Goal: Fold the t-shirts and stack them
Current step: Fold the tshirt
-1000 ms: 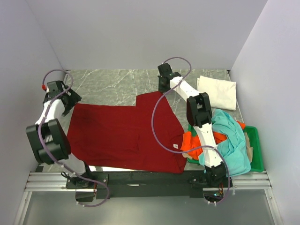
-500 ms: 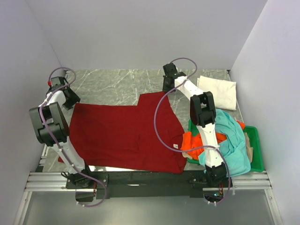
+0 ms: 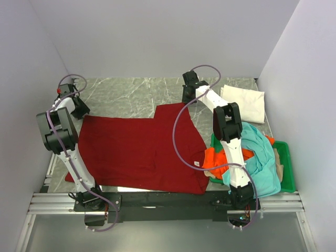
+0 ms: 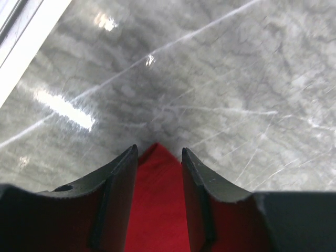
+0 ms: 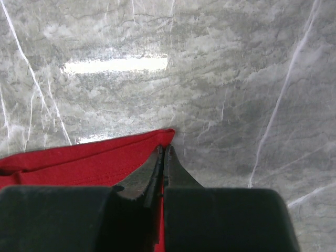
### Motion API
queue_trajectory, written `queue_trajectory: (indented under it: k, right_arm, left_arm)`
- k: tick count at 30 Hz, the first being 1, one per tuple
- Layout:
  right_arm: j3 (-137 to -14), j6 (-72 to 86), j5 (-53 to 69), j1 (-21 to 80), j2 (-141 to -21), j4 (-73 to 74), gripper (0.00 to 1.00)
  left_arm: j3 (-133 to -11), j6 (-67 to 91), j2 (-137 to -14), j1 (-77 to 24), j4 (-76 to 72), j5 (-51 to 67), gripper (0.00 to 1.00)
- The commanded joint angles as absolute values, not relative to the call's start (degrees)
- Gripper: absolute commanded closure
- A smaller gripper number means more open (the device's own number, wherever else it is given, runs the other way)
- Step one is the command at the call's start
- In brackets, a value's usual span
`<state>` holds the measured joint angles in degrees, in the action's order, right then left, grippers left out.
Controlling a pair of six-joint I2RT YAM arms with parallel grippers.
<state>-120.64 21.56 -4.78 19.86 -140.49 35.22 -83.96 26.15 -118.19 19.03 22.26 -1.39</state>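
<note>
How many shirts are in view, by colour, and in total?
red shirt: 1
white shirt: 1
orange shirt: 1
teal shirt: 1
beige shirt: 1
Total: 5

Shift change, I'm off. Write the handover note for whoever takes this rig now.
The left gripper is open, straddling the far left corner of the dark red shirt; the right gripper is shut on its far right corner. That shirt lies spread on the table.
Done: the white shirt lies folded, far right.
Left: the orange, teal and beige shirts, heaped over the green tray, and the red one need folding, then stacking.
</note>
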Motion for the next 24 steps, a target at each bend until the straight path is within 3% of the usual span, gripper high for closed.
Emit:
queue_trajectory:
  k: [1, 12, 24]
  right_arm:
    - [-120.3, 21.2, -4.8, 19.4, -136.6, 35.7, 1.00]
    - [-120.6, 21.0, -4.8, 19.4, -136.7, 35.8, 1.00]
    - [-120.4, 20.8, -5.3, 19.3, -136.3, 35.9, 1.00]
  left_arm:
    - [-86.7, 24.9, -119.2, 18.8, 23.1, -1.8, 0.55]
    - [-85.0, 24.2, -120.7, 17.5, 23.1, -2.1, 0.62]
    - [-84.9, 23.6, -122.5, 16.5, 24.3, -1.8, 0.85]
